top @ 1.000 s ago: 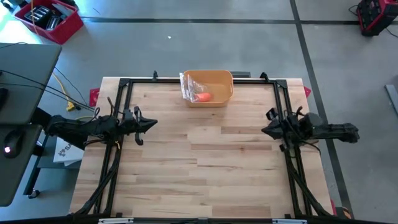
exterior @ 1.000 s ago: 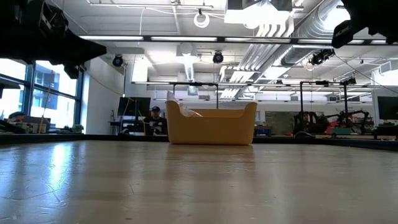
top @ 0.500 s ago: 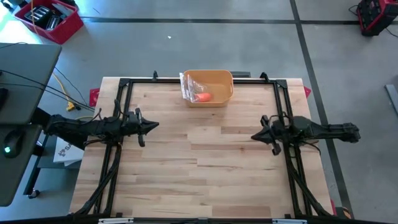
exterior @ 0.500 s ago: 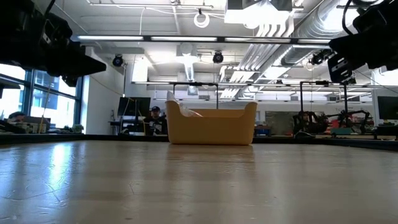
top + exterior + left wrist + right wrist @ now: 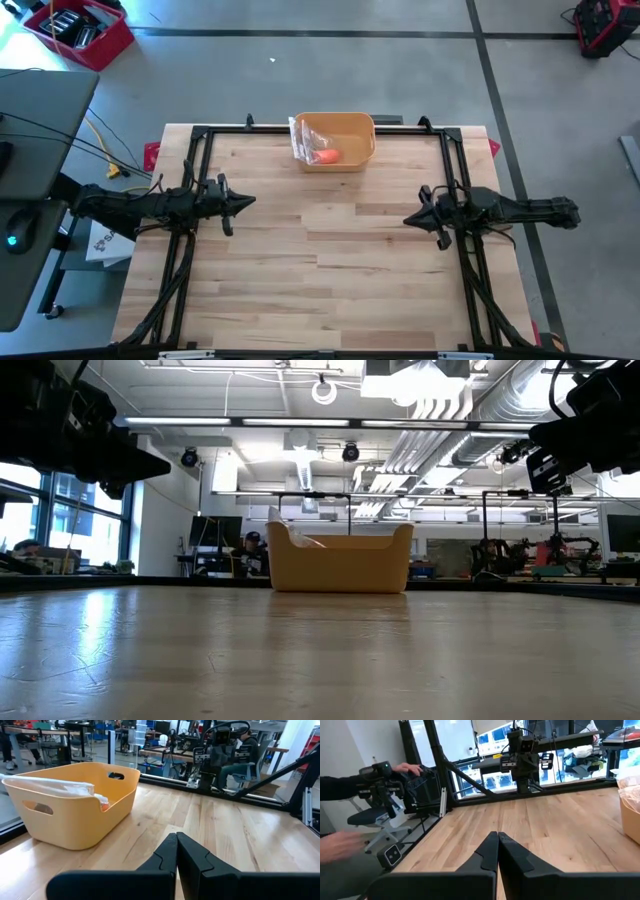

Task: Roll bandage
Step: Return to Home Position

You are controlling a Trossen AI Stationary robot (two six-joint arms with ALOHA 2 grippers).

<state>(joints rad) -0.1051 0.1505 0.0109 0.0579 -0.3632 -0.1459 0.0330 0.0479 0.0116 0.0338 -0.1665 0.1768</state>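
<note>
Table (image 5: 330, 270): bare wood planks inside a black frame. The near edge is cut off in the high view.

Left arm: stretched level over the table's left side, pointing inward. Left gripper (image 5: 248, 200) is clenched. In its wrist view the two fingers (image 5: 165, 857) press flat together with nothing between them. In the low view only a dark part of this arm shows at the upper corner, the rest cut off.

Right arm: mirrors it over the right side. Right gripper (image 5: 410, 219) is also clenched on nothing, fingers (image 5: 487, 852) meeting along their length. The low view crops it in the same way.

Both grippers are well apart from each other and from the bin.

People: in the right wrist view a hand (image 5: 409, 768) rests on gear beyond the table edge, and a second hand is too blurred to read. A seated person in the left wrist view is mostly hidden behind the right arm's base.

Bin (image 5: 350, 128): yellow, at the middle of the far edge, upright.

Zip bag (image 5: 303, 138): clear, lying in the bin on its left side, its upper part leaning over the rim. The low view shows only a sliver above the rim (image 5: 308, 541).

Bandage (image 5: 327, 155): orange roll inside the bag, low in the bin. It is hidden by the bin wall in the low view and shows as a mere orange fleck in the left wrist view (image 5: 104, 806). I cannot tell how tightly it is rolled.
</note>
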